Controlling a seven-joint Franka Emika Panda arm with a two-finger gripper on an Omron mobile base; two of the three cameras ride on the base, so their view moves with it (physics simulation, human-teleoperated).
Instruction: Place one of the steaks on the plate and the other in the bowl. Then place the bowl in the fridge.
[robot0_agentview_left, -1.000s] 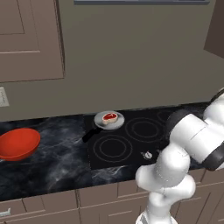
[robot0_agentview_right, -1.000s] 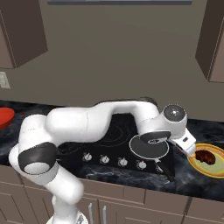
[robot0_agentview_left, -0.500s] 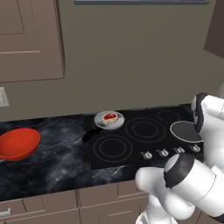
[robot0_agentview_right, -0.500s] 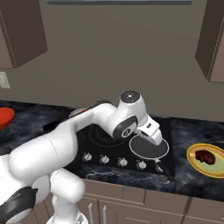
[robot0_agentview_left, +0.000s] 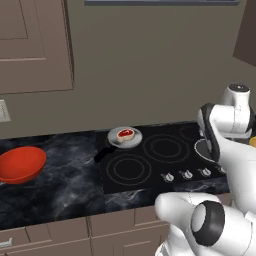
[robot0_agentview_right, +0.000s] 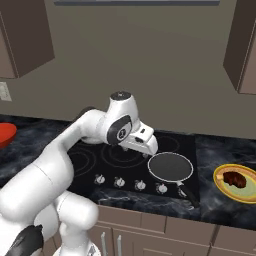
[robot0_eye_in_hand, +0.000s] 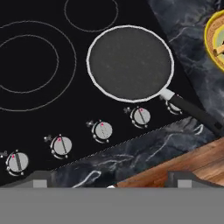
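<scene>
One steak (robot0_agentview_right: 237, 178) lies on the yellow plate (robot0_agentview_right: 220, 176) near the desk's right end, another steak (robot0_agentview_left: 124, 133) in a grey frying pan, the bowl (robot0_agentview_left: 20, 164) empty leftward; the hand (robot0_agentview_right: 143, 145), wide open, empty, has swung back over the stove.

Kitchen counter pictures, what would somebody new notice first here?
Probably the big white arm stretched over the black stove, its open gripper hovering beside the empty frying pan at the front right burner. Next, the red bowl sitting empty on the dark marble counter far to the left. One steak lies in a small grey frying pan at the stove's back left; the other is on the yellow plate at the far right.
</scene>
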